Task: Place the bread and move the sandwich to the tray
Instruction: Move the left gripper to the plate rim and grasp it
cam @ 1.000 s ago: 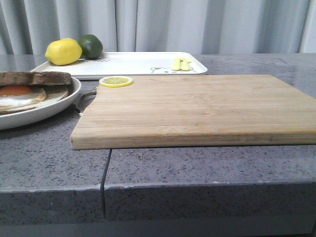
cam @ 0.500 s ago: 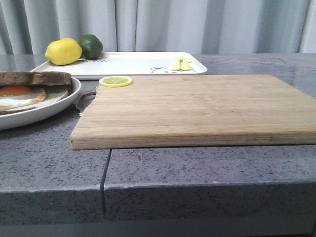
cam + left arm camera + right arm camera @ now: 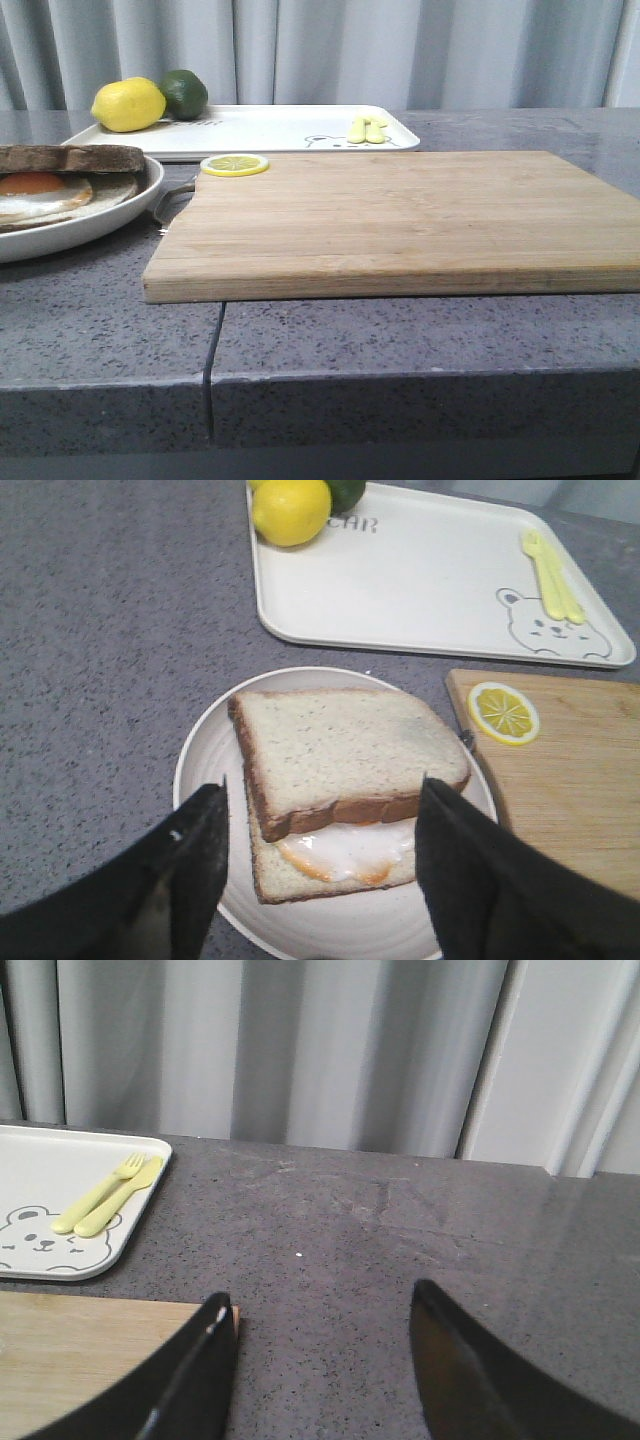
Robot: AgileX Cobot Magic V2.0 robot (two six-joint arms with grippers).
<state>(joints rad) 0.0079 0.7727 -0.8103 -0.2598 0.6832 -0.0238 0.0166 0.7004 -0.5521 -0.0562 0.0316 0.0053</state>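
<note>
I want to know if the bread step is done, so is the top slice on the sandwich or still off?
On. In the left wrist view the bread lies over the egg on the plate, open left end effector above.

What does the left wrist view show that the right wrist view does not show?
Only the left wrist view shows the sandwich on its plate, the top bread over the egg, the lemon, the lime, the lemon slice, and the open left gripper above the plate.

Only the right wrist view shows the curtain and the open right gripper over bare counter.

Both show the tray with its bear drawing, the yellow cutlery and a corner of the cutting board.
</note>
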